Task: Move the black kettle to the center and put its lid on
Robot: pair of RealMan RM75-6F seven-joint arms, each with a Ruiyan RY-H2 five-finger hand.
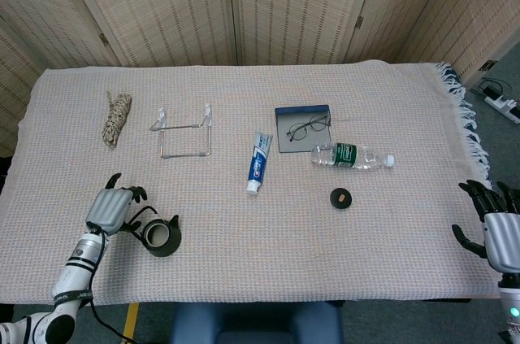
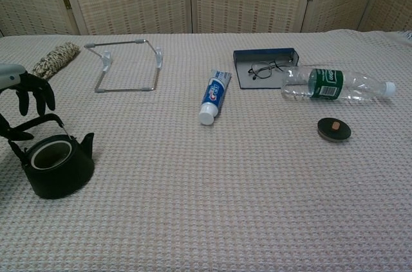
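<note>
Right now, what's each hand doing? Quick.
Left hand: fingers curled over the black kettle's handle; whether it grips cannot be told.
Right hand: open, fingers apart, holding nothing, at the table's right edge.

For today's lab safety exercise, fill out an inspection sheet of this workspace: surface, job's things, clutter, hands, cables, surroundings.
Surface: beige woven tablecloth, fringed on one edge.
Job's things: black iron kettle upright, lidless, near left; round black lid lying apart, right of centre.
Clutter: rope bundle, wire stand, toothpaste tube, glasses on blue tray, clear plastic bottle lying down.
Hands: left hand at kettle's handle, grip unclear; right hand open beyond table edge.
Cables: power strip on floor.
Surroundings: woven folding screens.
</note>
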